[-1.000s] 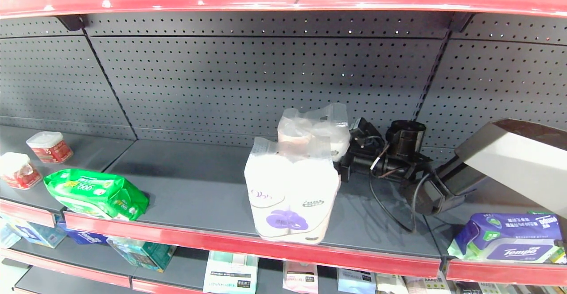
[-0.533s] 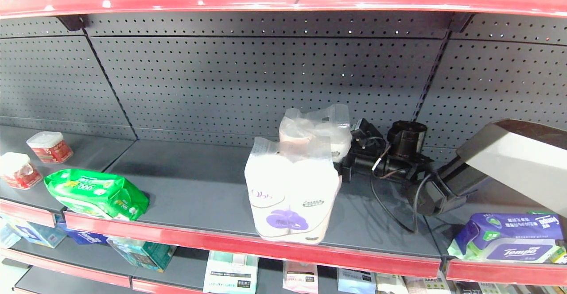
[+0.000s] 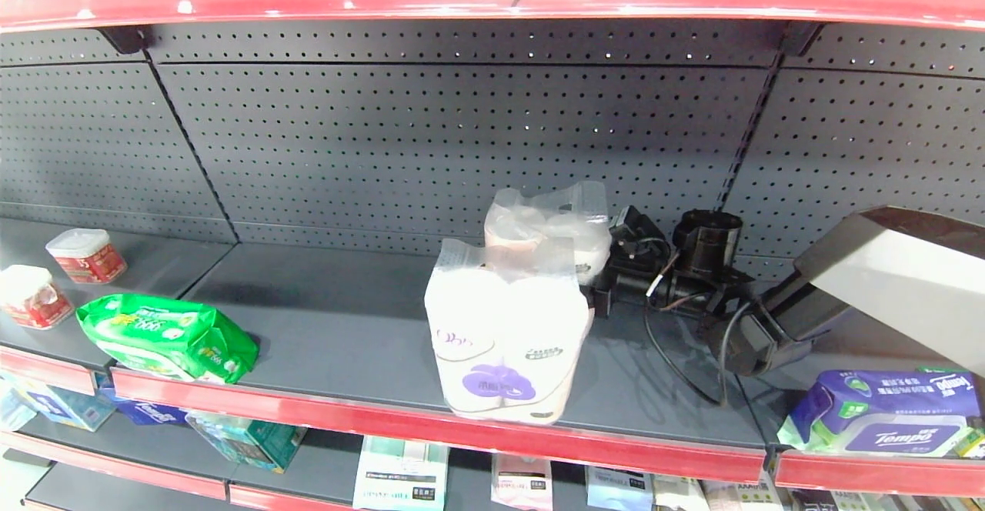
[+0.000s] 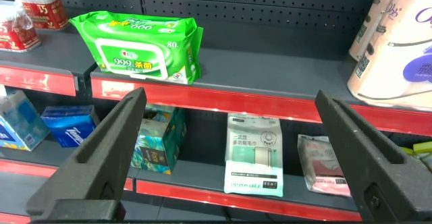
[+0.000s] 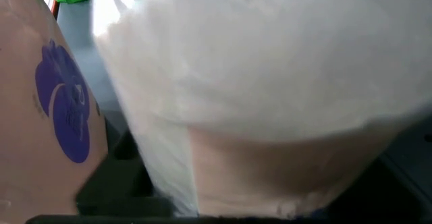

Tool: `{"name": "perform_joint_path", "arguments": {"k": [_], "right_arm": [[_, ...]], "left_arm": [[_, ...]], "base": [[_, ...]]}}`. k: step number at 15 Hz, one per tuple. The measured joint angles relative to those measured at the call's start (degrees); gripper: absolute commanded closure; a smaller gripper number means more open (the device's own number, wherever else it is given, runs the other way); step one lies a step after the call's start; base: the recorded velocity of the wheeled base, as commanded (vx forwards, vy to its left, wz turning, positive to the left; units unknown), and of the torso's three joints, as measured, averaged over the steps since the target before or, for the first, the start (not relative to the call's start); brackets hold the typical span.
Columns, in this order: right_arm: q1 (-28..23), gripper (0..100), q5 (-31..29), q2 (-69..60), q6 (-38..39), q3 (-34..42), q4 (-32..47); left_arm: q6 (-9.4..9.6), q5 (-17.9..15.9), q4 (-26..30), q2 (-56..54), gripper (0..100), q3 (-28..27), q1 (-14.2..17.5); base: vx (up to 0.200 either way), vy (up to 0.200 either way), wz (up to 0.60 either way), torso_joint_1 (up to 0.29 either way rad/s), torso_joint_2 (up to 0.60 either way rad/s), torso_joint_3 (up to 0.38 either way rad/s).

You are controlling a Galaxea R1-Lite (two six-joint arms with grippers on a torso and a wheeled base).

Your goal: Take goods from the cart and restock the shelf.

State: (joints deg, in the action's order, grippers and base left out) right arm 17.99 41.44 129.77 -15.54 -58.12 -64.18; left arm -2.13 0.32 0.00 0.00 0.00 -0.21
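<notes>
Roll pack [image 3: 548, 222] sits on the shelf [image 3: 323, 318], just behind the front pack [image 3: 504, 334], maybe to start a row. Right end effector [image 3: 604, 284] is right against it; I cannot tell its grip. Left end effector [image 4: 231, 99] is wide open, empty.

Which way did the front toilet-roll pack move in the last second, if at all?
No: the front toilet-roll pack sits unchanged against the red shelf edge.

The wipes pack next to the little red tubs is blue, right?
Not quite. The wipes pack next to the little red tubs is green, not blue. The head view shows this, and so does the left wrist view.
</notes>
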Motion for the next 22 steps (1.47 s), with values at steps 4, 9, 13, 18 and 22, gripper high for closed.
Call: {"name": "perform_joint_path", "arguments": {"k": [4,9,13,18,22], "right_arm": [[0.0,0,0.0,-1.6,0.3,1.1,0.2],[-1.4,0,0.0,-6.1,0.1,7.9,0.4],[-4.9,0,-0.1,-11.7,-0.2,16.9,0.3],[-9.6,0,-1.2,-22.2,-0.1,27.7,2.8],[-11.6,0,-7.0,-33.4,0.1,34.3,10.1]], "left_arm": [[-0.02,0.0,0.0,0.0,0,0.0,0.0],[-0.05,0.0,0.0,0.0,0,0.0,0.0],[-0.05,0.0,0.0,0.0,0,0.0,0.0],[-0.02,0.0,0.0,0.0,0,0.0,0.0],[0.00,0.0,0.0,0.0,0,0.0,0.0]], "base": [[0.000,0.000,0.00,0.000,0.00,0.000],[0.000,0.000,0.00,0.000,0.00,0.000],[0.000,0.000,0.00,0.000,0.00,0.000],[0.000,0.000,0.00,0.000,0.00,0.000],[0.000,0.000,0.00,0.000,0.00,0.000]]}}
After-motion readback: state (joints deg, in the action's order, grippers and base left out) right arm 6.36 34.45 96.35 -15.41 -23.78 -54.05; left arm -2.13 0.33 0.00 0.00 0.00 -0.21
